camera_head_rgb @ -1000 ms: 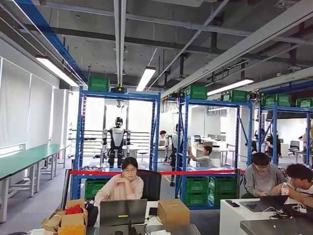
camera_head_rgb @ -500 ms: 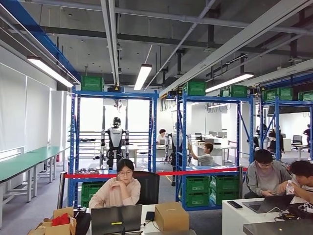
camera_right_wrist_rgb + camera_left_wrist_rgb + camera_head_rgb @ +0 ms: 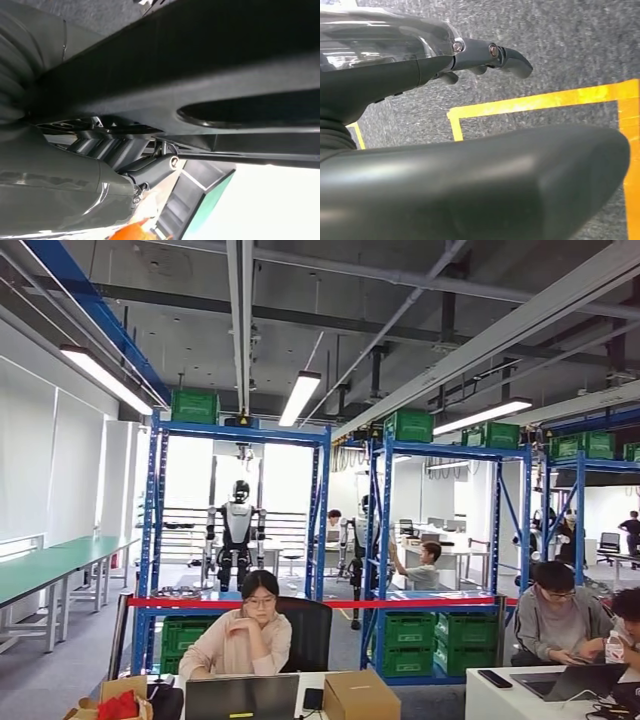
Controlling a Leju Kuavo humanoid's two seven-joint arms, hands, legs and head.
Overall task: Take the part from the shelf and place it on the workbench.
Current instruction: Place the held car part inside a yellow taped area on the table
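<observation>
While both arms hang at the sides, no part is held. The left hand [image 3: 433, 65] is seen over grey floor [image 3: 565, 45] marked with yellow tape [image 3: 531, 102]; its dark fingers [image 3: 508, 57] are extended and nothing lies between them and the thumb. The right hand [image 3: 94, 165] is seen close against dark body panels, its fingers [image 3: 151, 170] loosely extended with no object visible in them, though how far they are spread cannot be told. Well beyond the fingers of both hands, blue shelving racks [image 3: 234, 540] carrying green crates [image 3: 407, 630] are seen in the head view, behind a red barrier tape [image 3: 317, 602] and seated people at desks [image 3: 249, 630]. The part itself cannot be identified; it is judged to lie on a shelf not resolved in these views. An approach has yet to be made. Collision with the barrier, desks or persons is the principal risk if a direct path is walked.
</observation>
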